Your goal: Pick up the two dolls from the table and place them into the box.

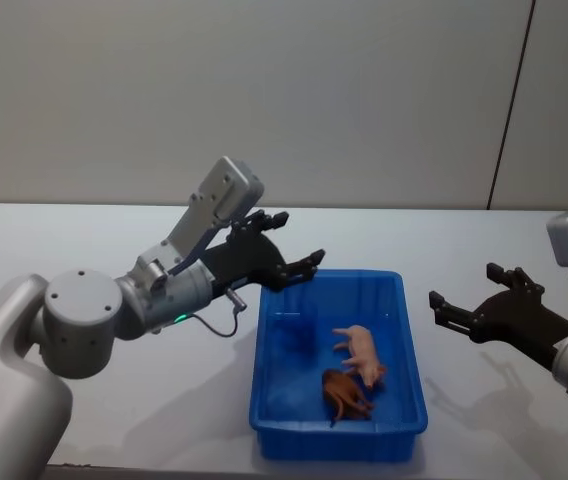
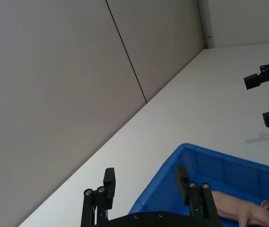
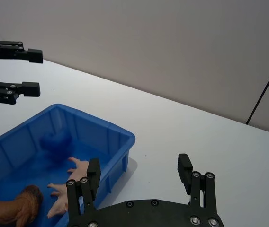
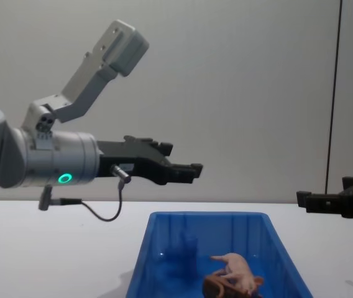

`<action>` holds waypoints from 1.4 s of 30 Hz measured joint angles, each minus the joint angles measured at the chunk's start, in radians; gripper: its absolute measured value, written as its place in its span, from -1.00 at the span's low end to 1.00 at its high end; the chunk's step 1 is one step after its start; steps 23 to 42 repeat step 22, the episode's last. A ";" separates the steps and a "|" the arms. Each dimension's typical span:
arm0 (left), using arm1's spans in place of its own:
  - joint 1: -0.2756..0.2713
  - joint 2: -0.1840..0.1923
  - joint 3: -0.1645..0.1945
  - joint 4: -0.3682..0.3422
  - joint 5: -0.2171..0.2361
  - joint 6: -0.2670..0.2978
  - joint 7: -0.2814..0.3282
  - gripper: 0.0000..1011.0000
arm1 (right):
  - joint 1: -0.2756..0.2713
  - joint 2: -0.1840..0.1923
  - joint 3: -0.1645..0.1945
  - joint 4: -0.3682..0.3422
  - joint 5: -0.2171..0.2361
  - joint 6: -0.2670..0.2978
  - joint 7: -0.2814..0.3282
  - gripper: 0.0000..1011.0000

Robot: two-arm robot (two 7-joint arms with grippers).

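The blue box [image 1: 401,330] stands on the white table [image 1: 84,240] in front of me. Inside it lie two dolls: a pink pig [image 1: 361,350] on its side and a dark brown animal [image 1: 345,393] closer to the near wall. A dark shadow falls near the box's far-left corner. My left gripper [image 1: 299,240] hovers open and empty above the box's far-left corner. My right gripper [image 1: 464,286] hangs open and empty over the table to the right of the box. In the chest view both the left gripper [image 4: 183,160] and the right gripper [image 4: 322,191] are well above the rim.
A grey wall with a dark vertical seam [image 1: 509,105] closes off the back of the table. Bare tabletop stretches to the left and right of the box. The box's near wall [image 1: 339,445] lies close to the table's front edge.
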 joint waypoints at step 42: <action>0.030 0.010 0.010 -0.076 -0.019 -0.052 0.040 0.98 | 0.000 0.000 0.000 0.000 0.000 0.000 0.000 0.98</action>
